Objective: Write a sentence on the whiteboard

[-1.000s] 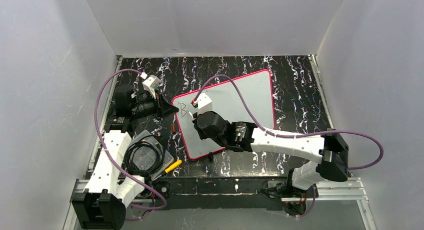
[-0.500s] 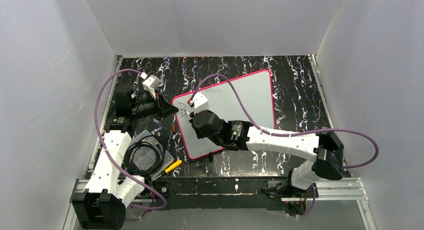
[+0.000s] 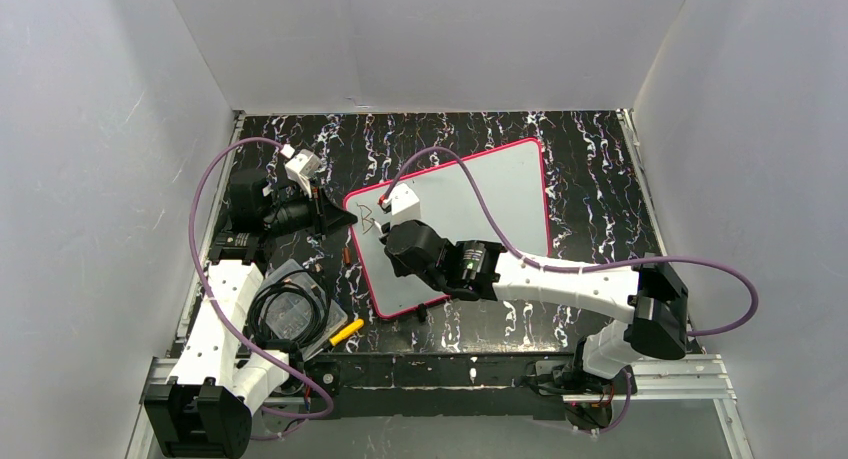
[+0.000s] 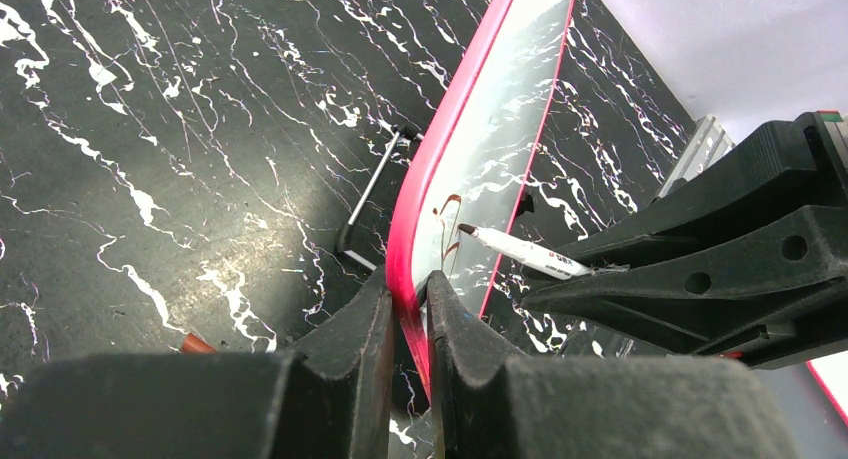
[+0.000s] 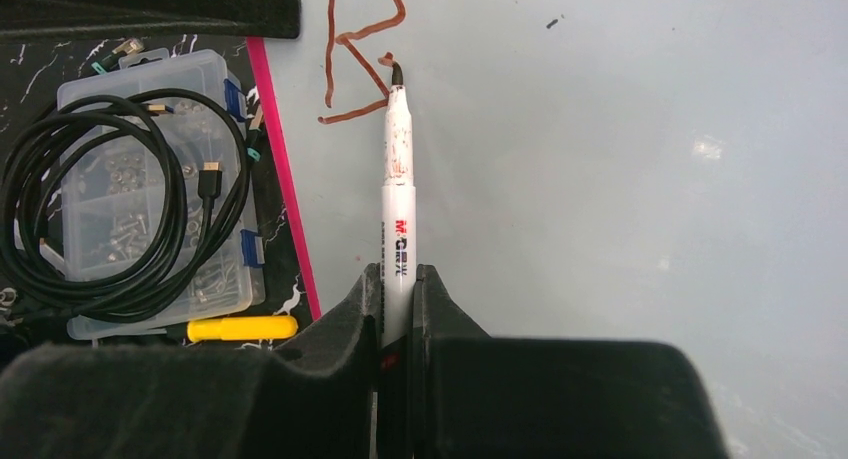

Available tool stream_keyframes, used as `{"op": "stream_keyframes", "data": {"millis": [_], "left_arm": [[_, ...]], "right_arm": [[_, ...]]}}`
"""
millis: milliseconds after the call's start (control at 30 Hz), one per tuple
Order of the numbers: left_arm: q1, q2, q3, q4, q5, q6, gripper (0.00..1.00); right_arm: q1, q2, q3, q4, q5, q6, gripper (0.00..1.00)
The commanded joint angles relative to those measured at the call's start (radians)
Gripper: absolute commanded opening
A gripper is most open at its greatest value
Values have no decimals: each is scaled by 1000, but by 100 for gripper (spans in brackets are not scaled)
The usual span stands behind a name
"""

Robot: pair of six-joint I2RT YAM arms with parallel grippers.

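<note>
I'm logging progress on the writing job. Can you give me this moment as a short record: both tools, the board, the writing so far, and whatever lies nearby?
left tool: shut on the pink edge of the whiteboard
right tool: shut on the marker, whose tip touches the board
sentence: only a reddish-brown "B" and a short next stroke, close to the gripped edge
nearby: clear parts box with a black cable coiled on it; yellow object beside the box
</note>
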Motion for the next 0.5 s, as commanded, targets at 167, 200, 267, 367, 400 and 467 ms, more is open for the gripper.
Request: {"op": "stream_keyframes", "data": {"millis": [167, 200, 267, 367, 400, 467], "left_arm": [[-13, -25, -8, -37, 1, 58, 0], [-13, -25, -8, -37, 1, 58, 0], [-13, -25, -8, -36, 1, 58, 0], [-13, -23, -8, -37, 1, 58, 0], [-13, -24, -8, -37, 0, 58, 0], [-13, -24, -8, -37, 1, 58, 0]], "right_arm": [[-11, -40, -48, -17, 1, 39, 1], [-11, -41, -54, -14, -8, 42, 1], [-11, -42, -65, -10, -24, 46, 1], [-10, -43, -79, -2, -41, 50, 1], [-10, -45, -82, 2, -44, 49, 1], [-10, -47, -86, 6, -38, 51, 1]]}}
